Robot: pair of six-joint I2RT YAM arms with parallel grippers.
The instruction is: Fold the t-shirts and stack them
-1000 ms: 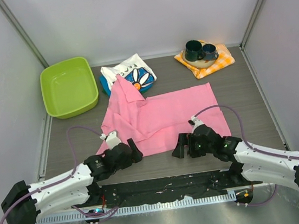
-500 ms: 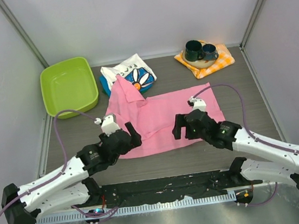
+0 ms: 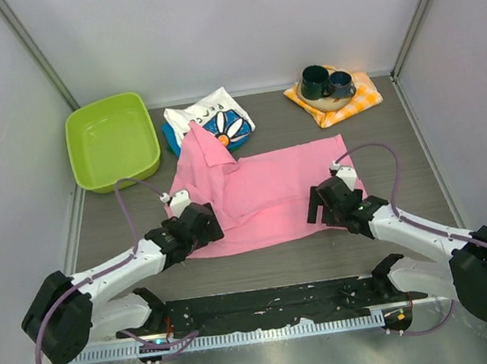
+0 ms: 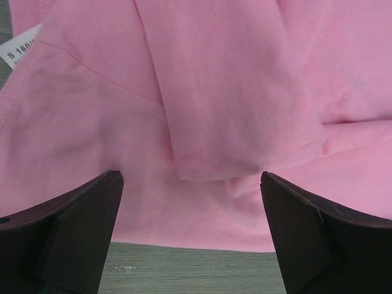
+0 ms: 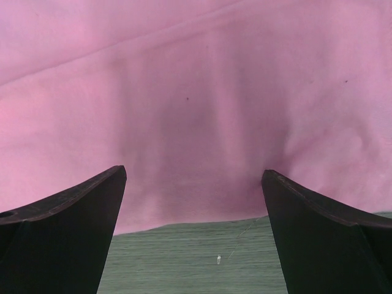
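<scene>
The table point(image 3: 398, 136) gives the work its room. The pink t-shirt point(image 3: 266, 188) lies spread at its centre, the body smooth towards 3 o'clock and a sleeve and collar doubled over at 9 o'clock, so it looks laid out for folding, not yet folded. The green tub point(image 3: 114, 144) sits at 10 o'clock. The daisy-print t-shirt point(image 3: 214, 119) rests folded at 11 o'clock, touching the pink one's raised corner, which likely marks where the stack goes. The checked cloth point(image 3: 350, 107) under two mugs point(image 3: 325, 83) stays out of the way at 1 o'clock.

The left gripper point(image 3: 199, 225) hovers at the shirt's 7 o'clock corner and the right gripper point(image 3: 328, 202) at its 5 o'clock. Each has its jaws spread wide and grips nothing. The wrist views show both straddling the near hem, seemingly placed to pinch it and carry it towards 12 o'clock.
</scene>
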